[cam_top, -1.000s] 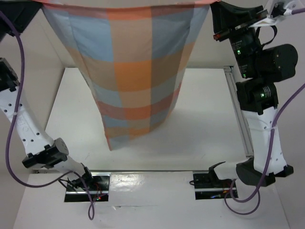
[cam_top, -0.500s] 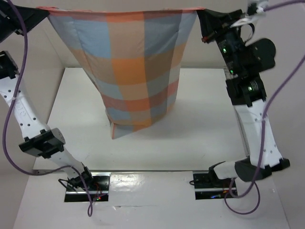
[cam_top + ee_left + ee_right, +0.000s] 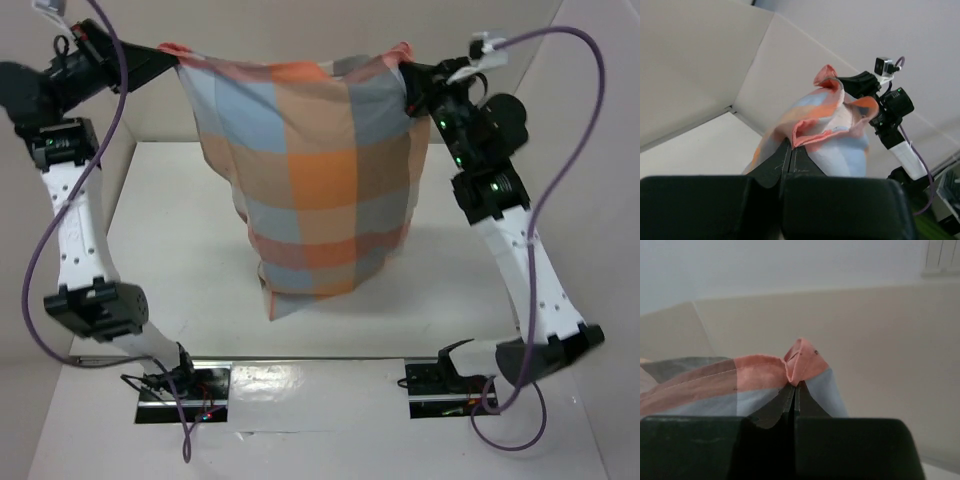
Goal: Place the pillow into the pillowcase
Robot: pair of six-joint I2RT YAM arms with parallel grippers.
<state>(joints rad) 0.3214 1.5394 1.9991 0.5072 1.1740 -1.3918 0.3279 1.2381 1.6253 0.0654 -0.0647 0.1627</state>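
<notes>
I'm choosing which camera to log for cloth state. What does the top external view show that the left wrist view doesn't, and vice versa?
Top external only: the pillowcase hanging full length over the table, bulging in the middle. Left wrist only: the left gripper shut on the case's pink hem, close up. Both: the pillowcase strung between the left gripper and the right gripper, each pinching a top corner.
</notes>
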